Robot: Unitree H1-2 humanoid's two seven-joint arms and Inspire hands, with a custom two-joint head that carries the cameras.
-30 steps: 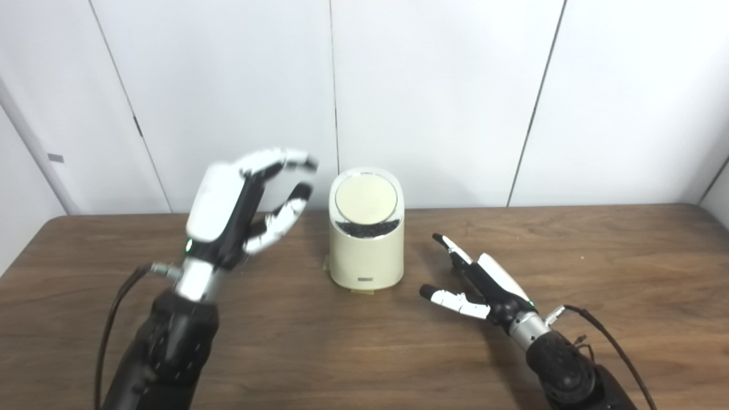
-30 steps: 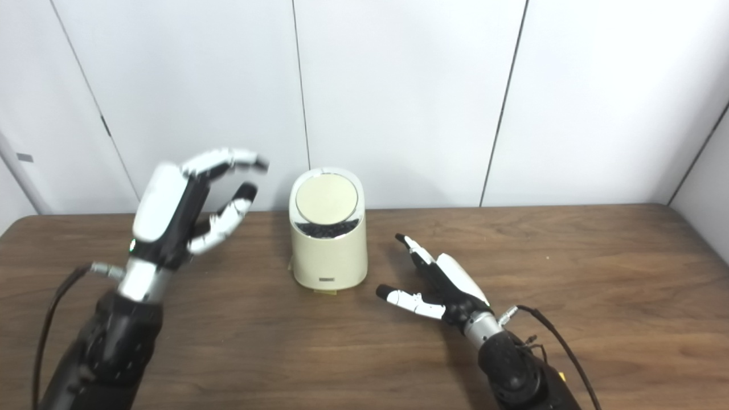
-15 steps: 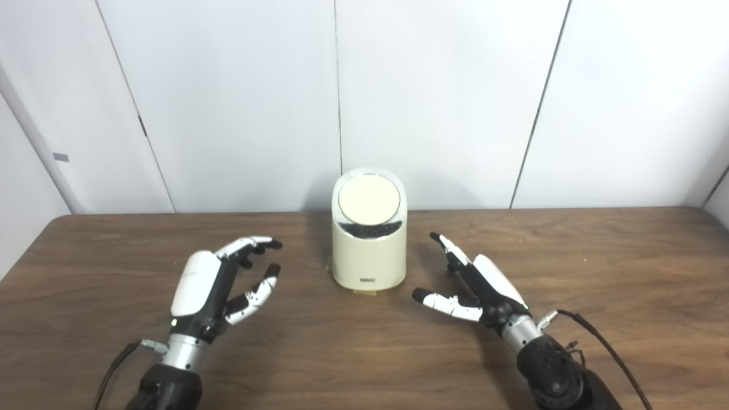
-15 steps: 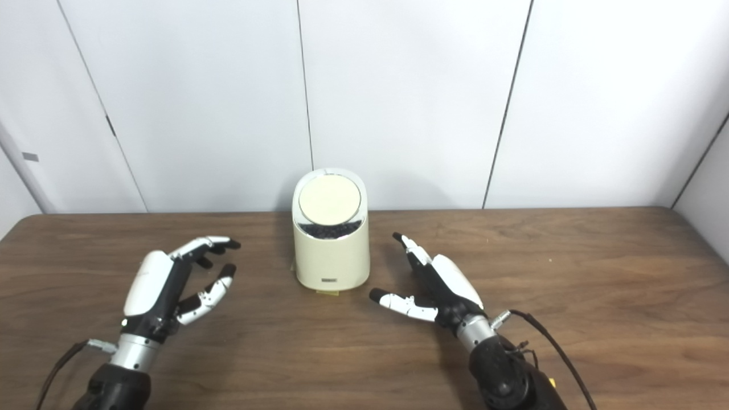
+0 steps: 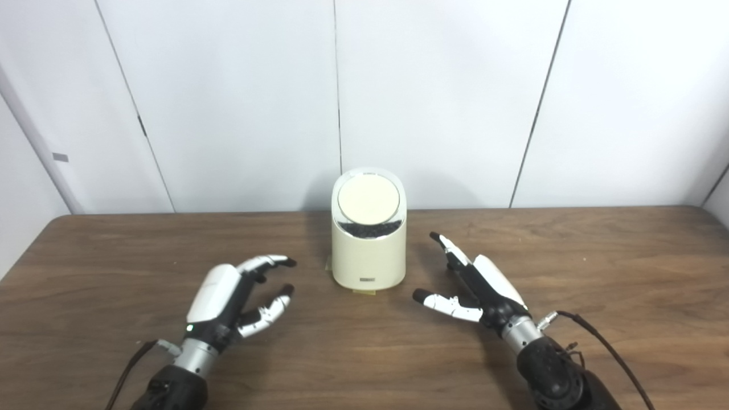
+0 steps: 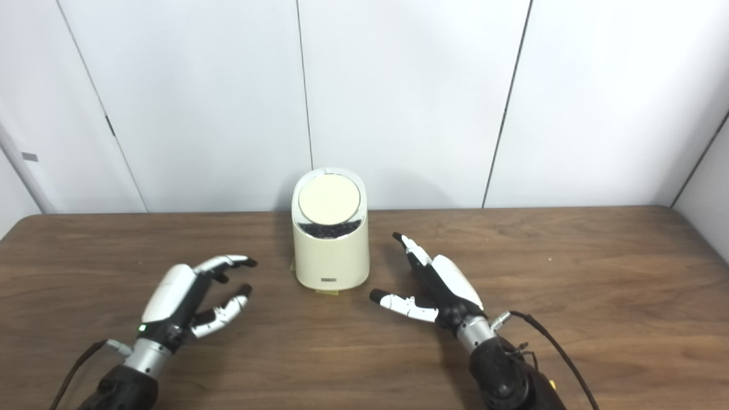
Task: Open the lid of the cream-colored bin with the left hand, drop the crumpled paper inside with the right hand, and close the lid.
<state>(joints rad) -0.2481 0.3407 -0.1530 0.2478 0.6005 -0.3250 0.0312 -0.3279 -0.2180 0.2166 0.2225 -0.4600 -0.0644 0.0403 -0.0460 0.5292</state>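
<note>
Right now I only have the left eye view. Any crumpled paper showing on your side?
Observer: None in the right eye view either, only the cream-colored bin on the table.
Operator: Right hand touching the bin?
Observer: No. From the right eye, bare wood shows between the right hand and the bin wall.
Operator: Left hand?
Observer: The left hand is open and empty, also apart from the bin.

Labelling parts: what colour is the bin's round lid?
Cream, matching the bin; the lid shows best in the left eye view.
</note>
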